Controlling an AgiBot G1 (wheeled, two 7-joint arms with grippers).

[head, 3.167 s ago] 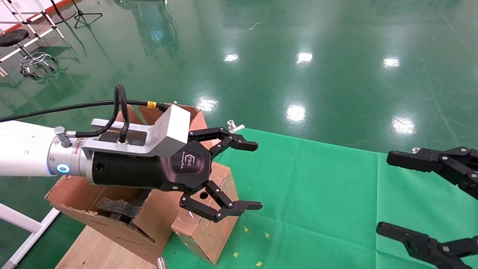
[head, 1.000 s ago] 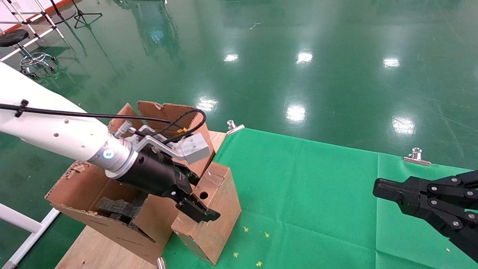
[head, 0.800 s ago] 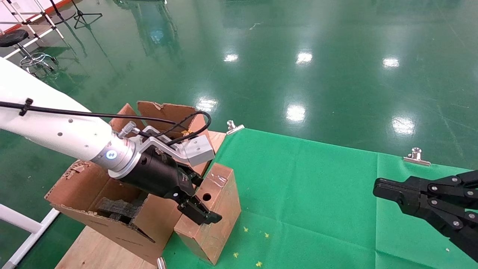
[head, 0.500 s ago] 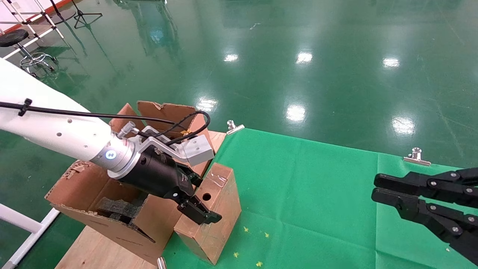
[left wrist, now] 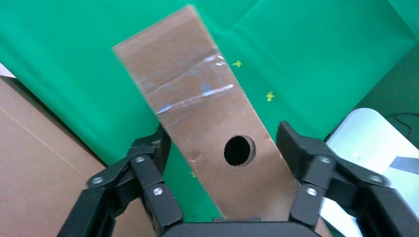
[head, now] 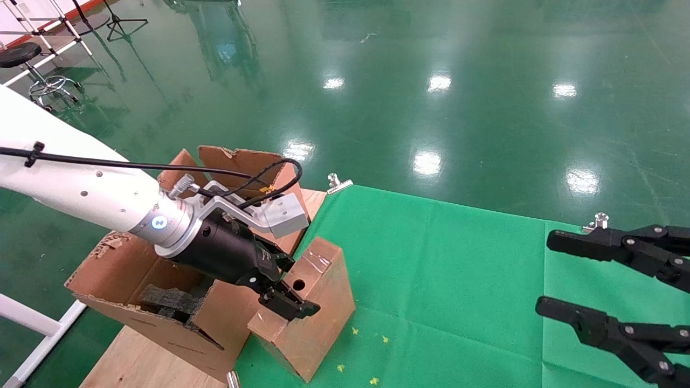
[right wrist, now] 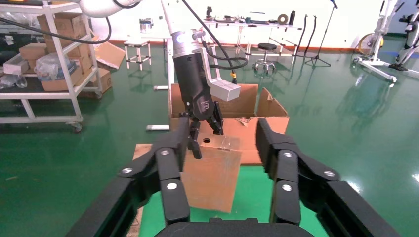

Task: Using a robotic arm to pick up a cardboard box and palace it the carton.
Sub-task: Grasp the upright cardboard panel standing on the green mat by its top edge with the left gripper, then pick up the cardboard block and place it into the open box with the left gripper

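The left gripper (head: 285,293) is closing on the cardboard box (head: 312,318) at its narrow top face with the round hole, fingers (left wrist: 148,168) not yet pressed on either side; the box is tilted on the green cloth (head: 458,280), just beside the carton (head: 124,285). No writing is legible on the box, only clear tape. The right gripper (head: 555,277) hangs partly open.

Far finger of the left hand (head: 288,302) behind the cardboard box (head: 310,318)
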